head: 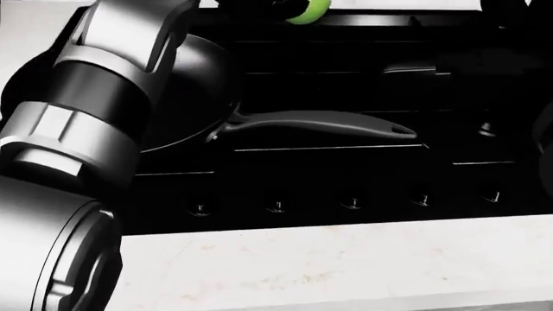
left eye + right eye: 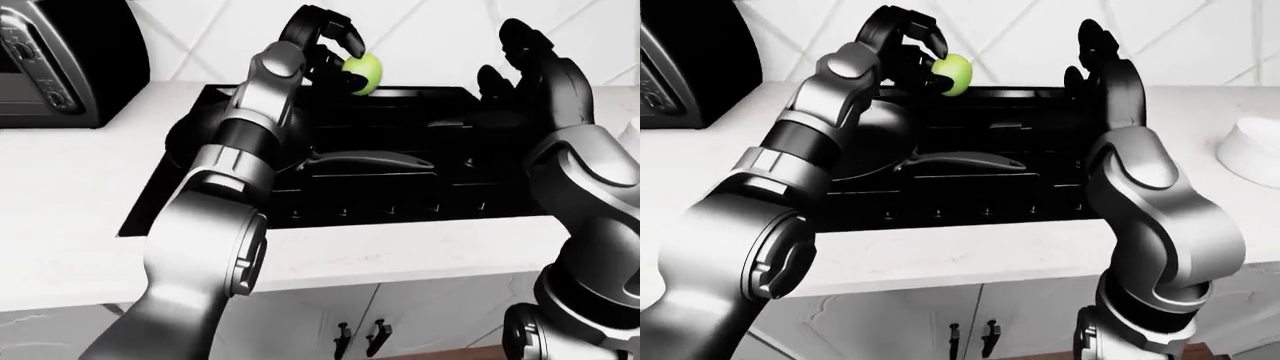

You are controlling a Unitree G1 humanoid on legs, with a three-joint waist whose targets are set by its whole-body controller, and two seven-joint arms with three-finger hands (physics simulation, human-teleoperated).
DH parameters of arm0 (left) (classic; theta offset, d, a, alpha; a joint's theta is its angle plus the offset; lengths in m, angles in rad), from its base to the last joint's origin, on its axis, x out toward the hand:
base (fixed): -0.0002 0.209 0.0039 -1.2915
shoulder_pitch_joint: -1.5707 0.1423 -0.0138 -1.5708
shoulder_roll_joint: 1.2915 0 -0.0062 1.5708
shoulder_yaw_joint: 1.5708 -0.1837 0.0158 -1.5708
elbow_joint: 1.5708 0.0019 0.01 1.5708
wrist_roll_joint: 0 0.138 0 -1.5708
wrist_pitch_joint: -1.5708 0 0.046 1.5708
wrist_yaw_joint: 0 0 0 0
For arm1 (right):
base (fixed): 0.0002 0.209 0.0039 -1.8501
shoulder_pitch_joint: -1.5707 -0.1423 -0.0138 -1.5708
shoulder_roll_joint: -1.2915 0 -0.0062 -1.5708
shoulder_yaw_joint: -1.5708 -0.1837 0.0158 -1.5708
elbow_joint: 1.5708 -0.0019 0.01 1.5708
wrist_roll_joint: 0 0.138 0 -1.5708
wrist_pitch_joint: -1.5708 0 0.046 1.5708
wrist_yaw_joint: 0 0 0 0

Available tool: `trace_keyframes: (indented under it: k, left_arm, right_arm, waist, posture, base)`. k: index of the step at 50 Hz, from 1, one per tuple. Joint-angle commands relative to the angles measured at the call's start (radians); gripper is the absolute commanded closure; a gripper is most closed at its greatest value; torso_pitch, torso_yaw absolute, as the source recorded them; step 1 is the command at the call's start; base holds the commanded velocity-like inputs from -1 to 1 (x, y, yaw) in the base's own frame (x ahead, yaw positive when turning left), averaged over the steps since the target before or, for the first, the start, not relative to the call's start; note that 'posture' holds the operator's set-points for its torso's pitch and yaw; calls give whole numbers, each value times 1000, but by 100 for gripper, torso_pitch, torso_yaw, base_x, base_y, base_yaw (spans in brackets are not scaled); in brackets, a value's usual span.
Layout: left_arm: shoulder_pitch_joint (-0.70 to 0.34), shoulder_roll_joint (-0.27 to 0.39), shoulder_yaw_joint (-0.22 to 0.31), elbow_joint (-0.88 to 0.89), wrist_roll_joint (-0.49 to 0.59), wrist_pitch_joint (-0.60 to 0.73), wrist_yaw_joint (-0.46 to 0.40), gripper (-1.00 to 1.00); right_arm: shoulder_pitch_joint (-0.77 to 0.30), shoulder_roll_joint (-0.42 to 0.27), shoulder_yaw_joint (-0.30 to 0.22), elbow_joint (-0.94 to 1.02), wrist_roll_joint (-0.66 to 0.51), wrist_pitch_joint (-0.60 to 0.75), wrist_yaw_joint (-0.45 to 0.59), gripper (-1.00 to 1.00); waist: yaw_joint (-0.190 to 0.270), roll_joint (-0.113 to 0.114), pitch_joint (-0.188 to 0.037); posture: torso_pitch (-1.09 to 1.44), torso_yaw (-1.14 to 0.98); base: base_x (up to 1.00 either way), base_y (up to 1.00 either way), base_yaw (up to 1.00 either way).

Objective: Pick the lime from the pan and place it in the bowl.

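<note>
Pretty clearly a home kitchen, rendered in a sim.

There's a black stove [image 2: 400, 187] sunk into a white marbled counter [image 2: 70, 202], knobs along its 6 o'clock edge and a dark pan [image 1: 199, 97] sitting on it. Toaster oven [image 2: 60, 60] at 10 o'clock in the left-eye view, white cabinet doors [image 2: 330, 322] with dark handles at 6 o'clock under the counter, and a white wall [image 2: 1020, 37] with diagonal lines at 12 o'clock.
</note>
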Motion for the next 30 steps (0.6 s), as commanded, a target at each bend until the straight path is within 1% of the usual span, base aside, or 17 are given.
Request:
trace_keyframes:
  k: [1,2,3,4,5,8,11,16,17,18,19,20,21,23,24,28,30]
  left_arm:
    - [-41,0,1,-38,-7,-31,4,66]
    - [-42,0,1,-38,-7,-31,4,66]
    - [-41,-1,1,-38,-6,-30,4,66]
    - [-42,-1,1,-39,-7,-29,3,66]
    - [-42,-1,1,-40,-7,-27,3,66]
    - [-43,0,1,-35,-7,-32,3,66]
    - [-49,0,1,-34,-7,-29,3,66]
    - [-53,0,2,-31,-7,-29,1,65]
    - [-52,0,2,-32,-7,-30,2,65]
    - [-53,-1,2,-32,-7,-29,2,66]
    - [-52,-1,1,-32,-7,-29,2,66]
    - [-54,-2,2,-32,-7,-27,2,65]
    - [-54,-2,2,-31,-7,-29,2,66]
    - [-54,-2,2,-33,-7,-27,2,66]
    - [-52,-2,1,-33,-7,-29,3,66]
    - [-48,-2,1,-36,-7,-28,4,66]
    - [-50,0,2,-34,-8,-29,3,66]
  right_arm:
    - [-22,-15,-18,-14,-9,-26,-4,-100]
    - [-21,-16,-19,-14,-9,-27,-4,-100]
    - [-23,-16,-20,-16,-8,-24,-5,-100]
    - [-24,-16,-21,-16,-7,-22,-5,-100]
    - [-24,-15,-21,-16,-6,-21,-6,-100]
    - [-24,-16,-21,-14,-6,-24,-6,-100]
    - [-22,-15,-20,-13,-6,-26,-7,-100]
    - [-20,-16,-19,-8,-6,-33,-4,-100]
    - [-22,-16,-20,-9,-5,-31,-5,-100]
    - [-22,-17,-21,-9,-4,-30,-4,-100]
    - [-21,-18,-22,-10,-4,-30,-4,-100]
    - [-21,-18,-22,-11,-4,-30,-4,-100]
    - [-22,-19,-23,-12,-3,-28,-5,-100]
    - [-23,-18,-23,-14,-1,-25,-6,-100]
    - [-20,-18,-23,-15,-2,-28,-6,-100]
    - [-20,-19,-21,-15,-1,-27,-7,-100]
    - [-22,-18,-20,-13,-1,-26,-7,-100]
  waist:
    - [-4,-15,-26]
    - [-3,-56,-35]
    - [-4,-35,-31]
    - [-4,-34,-23]
    - [-2,-33,-23]
    - [-3,-1,-24]
    - [-1,20,-17]
    - [-1,62,-20]
    - [-2,76,-21]
    - [-4,98,-25]
    - [-5,132,-35]
    - [-2,92,-24]
    - [-7,107,-26]
    - [-8,100,-37]
    - [-10,96,-38]
    - [-13,65,-25]
    - [-10,39,-23]
  posture:
    - [0,0]
    - [0,0]
    - [0,0]
    - [0,0]
    - [0,0]
    - [0,0]
    - [0,0]
    - [0,0]
    - [0,0]
    - [0,0]
    - [0,0]
    - [0,0]
    - [0,0]
    - [0,0]
    - [0,0]
    - [0,0]
    - [0,0]
  base:
    - [0,-12,0]
    - [0,-11,0]
    - [0,-12,0]
    - [0,-11,0]
    - [0,-11,0]
    - [0,-11,0]
    - [0,-11,0]
    - [0,-11,0]
    - [0,-11,0]
    - [0,-12,0]
    - [0,-12,0]
    - [0,-12,0]
    - [0,-11,0]
    - [0,-11,0]
    - [0,-11,0]
    - [0,-11,0]
    - [0,-12,0]
